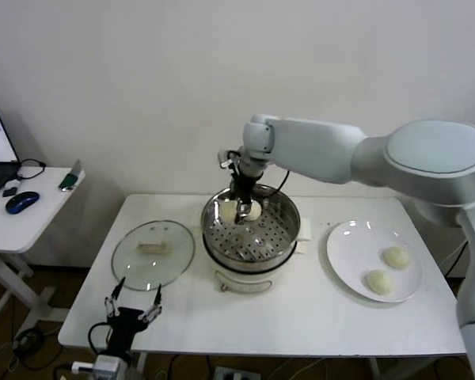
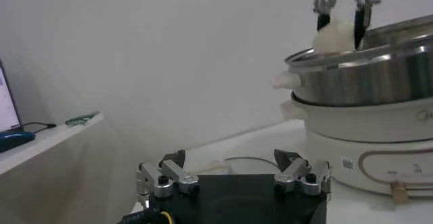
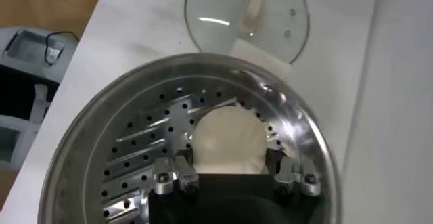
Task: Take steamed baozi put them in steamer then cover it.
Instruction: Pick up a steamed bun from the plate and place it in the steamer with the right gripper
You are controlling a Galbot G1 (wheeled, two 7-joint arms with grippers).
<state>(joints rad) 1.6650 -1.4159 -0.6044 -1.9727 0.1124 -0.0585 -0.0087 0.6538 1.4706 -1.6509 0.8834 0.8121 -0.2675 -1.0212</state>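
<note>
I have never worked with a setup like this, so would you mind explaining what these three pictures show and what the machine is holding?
This is a two-armed robot at a white table. One picture looks down from its head; the other two come from cameras on its wrists. The right gripper reaches into the steamer, jaws closed around a baozi above the perforated tray. No other bun seems to sit beside it. Two more baozi wait on the white plate to the right. The glass cover lies flat on the left. The left gripper waits open at the table's near edge.
</note>
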